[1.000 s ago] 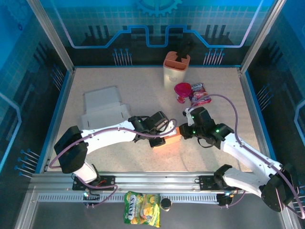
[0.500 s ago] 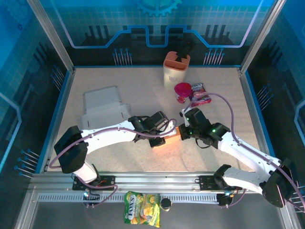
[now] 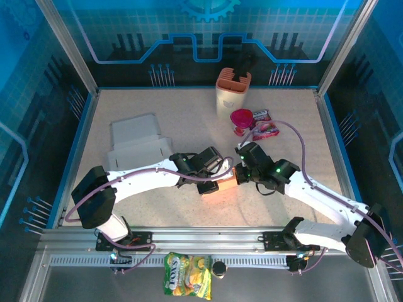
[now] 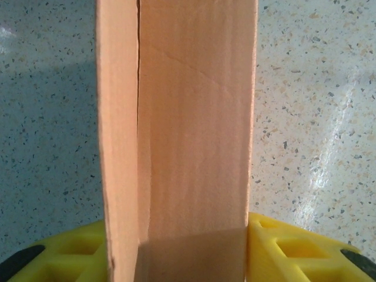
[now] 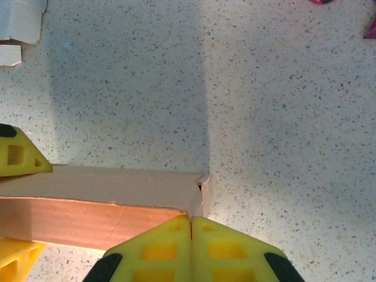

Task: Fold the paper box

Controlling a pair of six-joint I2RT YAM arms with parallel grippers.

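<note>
Cardboard, thin and orange-brown, made up the paper box (image 3: 221, 184). In the top view it lay near the middle of the speckled surface (image 3: 189, 113), between the two arms. The left end effector (image 3: 216, 179) sat over its left part and the right end effector (image 3: 238, 175) met its right end. Two white flat cartons (image 3: 135, 143) lay close together, to the left.

From the left wrist, the paper box (image 4: 188, 129) ran straight away from the camera. It was wedged between the yellow fingers (image 4: 294, 249) of the left end effector (image 4: 179, 258), which clasped its two long sides. A seam and faint creases marked the panel, so it looked light, easily dented and likely to buckle under a hard squeeze.

From the right wrist, the right end effector (image 5: 191, 220) was closed, its fingers pressed together with thin cardboard between them. Its tip sat at the corner of the paper box (image 5: 100, 197), where a small end flap stood ajar. The stiff folded edges seemed the place to hold. The loose flap would probably give to a gentle push, and the smooth board might slide on the surface if left unbraced.
</note>
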